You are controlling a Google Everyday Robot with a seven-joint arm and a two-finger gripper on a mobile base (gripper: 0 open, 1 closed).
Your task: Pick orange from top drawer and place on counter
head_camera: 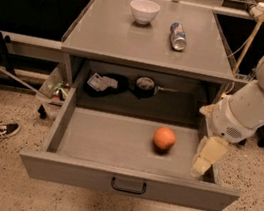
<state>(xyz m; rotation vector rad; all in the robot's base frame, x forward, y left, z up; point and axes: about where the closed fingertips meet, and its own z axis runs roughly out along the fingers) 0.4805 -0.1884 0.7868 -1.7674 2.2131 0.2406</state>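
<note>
Top drawer [114, 147] pulled open. Gripper [206, 158] at its front-right corner, over the right wall; finger state: can't tell. Orange [164, 138] on drawer floor, right of centre, near gripper, not touching. Counter [114, 36] far edge: white bowl [144, 11], can [177, 36] lying right.

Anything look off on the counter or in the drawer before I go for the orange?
Only the can on the counter, lying on its side. The orange sits loose in the top drawer; the gripper hangs at its right wall.
</note>
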